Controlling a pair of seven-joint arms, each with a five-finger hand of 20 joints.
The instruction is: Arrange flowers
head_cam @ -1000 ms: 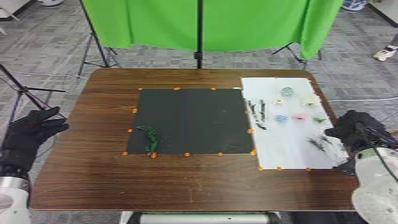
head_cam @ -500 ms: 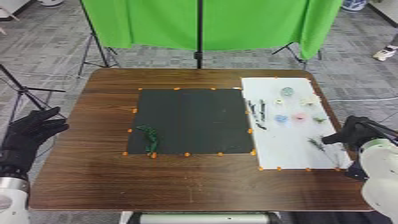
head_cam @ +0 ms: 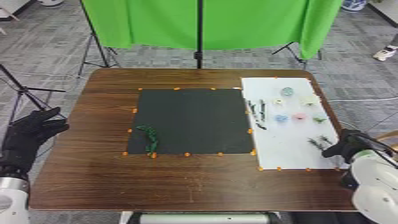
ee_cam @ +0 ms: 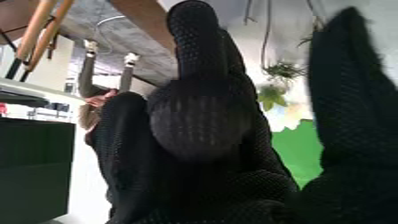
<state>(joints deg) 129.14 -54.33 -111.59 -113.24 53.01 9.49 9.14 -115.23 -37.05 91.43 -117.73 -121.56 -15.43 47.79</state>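
Observation:
My right hand [head_cam: 348, 144] is at the white sheet's right edge, beside thin green sprigs [head_cam: 316, 144]. In the right wrist view, my right hand [ee_cam: 200, 117] has partly curled fingers with a gap between them, and a sprig [ee_cam: 282, 71] lies beyond that gap. My left hand [head_cam: 34, 129] stays off the table's left edge, open and holding nothing. A green leafy stem [head_cam: 149, 137] lies on the black sheet [head_cam: 191, 120]. On the white sheet [head_cam: 275, 145] are dark stems [head_cam: 257, 112], a pink flower [head_cam: 299, 117], a blue flower [head_cam: 282, 118] and several pale or green pieces.
Orange markers edge both sheets on the brown table [head_cam: 187, 182]. A green cloth [head_cam: 151, 25] and black stands rise behind the table. In the right wrist view, a person [ee_cam: 96, 97] appears in the background.
My right hand has shifted slightly toward the near end of the white sheet and turned, its fingers now closer to the sprigs. The left hand and the flowers have not moved.

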